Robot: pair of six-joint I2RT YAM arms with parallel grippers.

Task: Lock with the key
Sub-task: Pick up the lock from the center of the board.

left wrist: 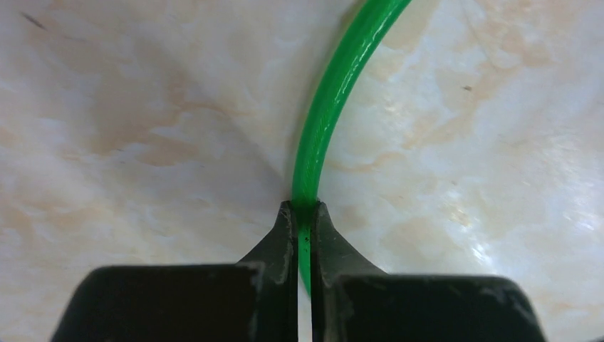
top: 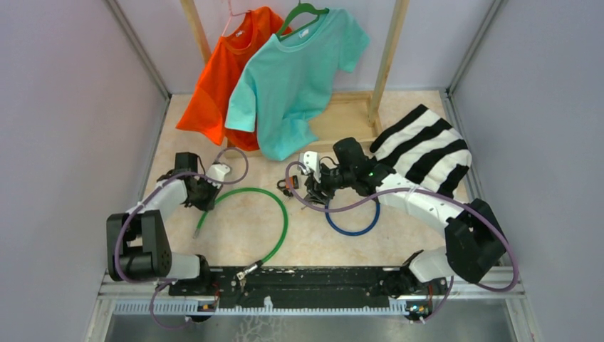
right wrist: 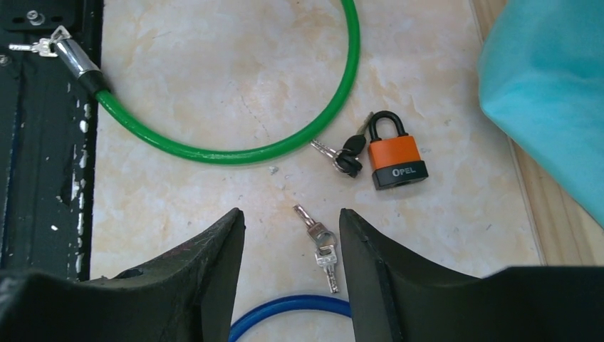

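Observation:
A green cable lock (top: 279,206) lies in an arc on the table. My left gripper (top: 205,194) is shut on it near one end, and the left wrist view shows the cable (left wrist: 335,92) pinched between the jaws of that gripper (left wrist: 305,208). Its metal lock head (right wrist: 75,60), with small keys in it, rests on the black rail. My right gripper (right wrist: 290,214) is open and hovers over a pair of silver keys (right wrist: 322,246) that lie between its fingers. An orange padlock (right wrist: 396,158) with black-headed keys (right wrist: 347,158) lies just beyond. It also shows in the top view (top: 288,184).
A blue cable ring (top: 352,219) lies under the right arm, and its edge (right wrist: 288,311) shows below the silver keys. Orange (top: 221,78) and teal (top: 299,78) shirts hang on a wooden rack at the back. A striped cloth (top: 427,146) lies at the back right.

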